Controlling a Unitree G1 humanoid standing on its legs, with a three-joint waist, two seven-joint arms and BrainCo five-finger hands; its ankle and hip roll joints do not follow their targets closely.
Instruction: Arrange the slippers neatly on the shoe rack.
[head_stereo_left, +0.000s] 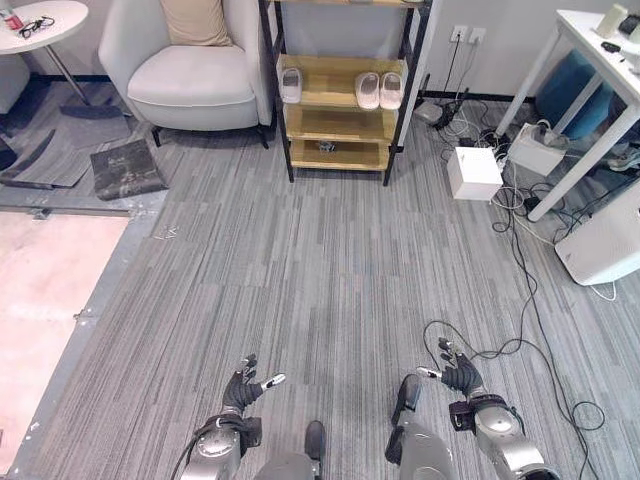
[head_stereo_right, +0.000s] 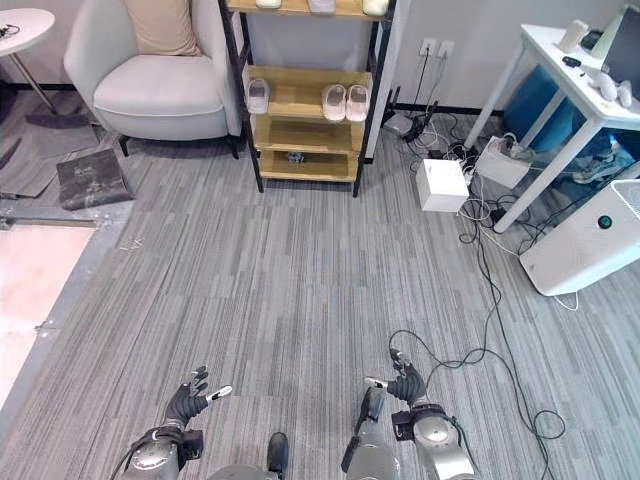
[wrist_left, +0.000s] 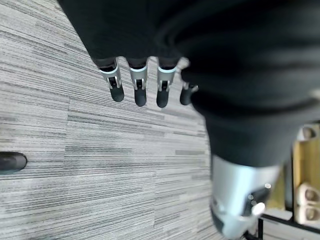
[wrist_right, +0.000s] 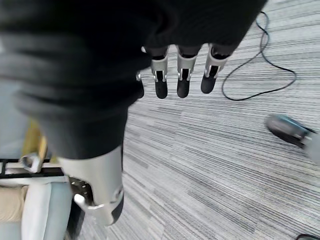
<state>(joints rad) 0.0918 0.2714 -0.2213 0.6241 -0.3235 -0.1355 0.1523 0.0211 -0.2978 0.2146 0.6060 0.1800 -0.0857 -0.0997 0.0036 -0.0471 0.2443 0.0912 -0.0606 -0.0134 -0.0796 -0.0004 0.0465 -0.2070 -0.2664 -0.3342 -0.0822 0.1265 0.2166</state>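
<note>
Left eye view: three slippers (head_stereo_left: 379, 90) sit on the rack (head_stereo_left: 340, 97); left hand (head_stereo_left: 243, 387) and right hand (head_stereo_left: 459, 374) hang empty, fingers relaxed.

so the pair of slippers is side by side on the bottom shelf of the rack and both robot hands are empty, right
Not quite. The left eye view shows the pair of slippers side by side on the rack's higher wooden shelf, with two shelves below it, not on the bottom one. The rest holds: the left robot hand and right robot hand are both empty, fingers relaxed.
</note>
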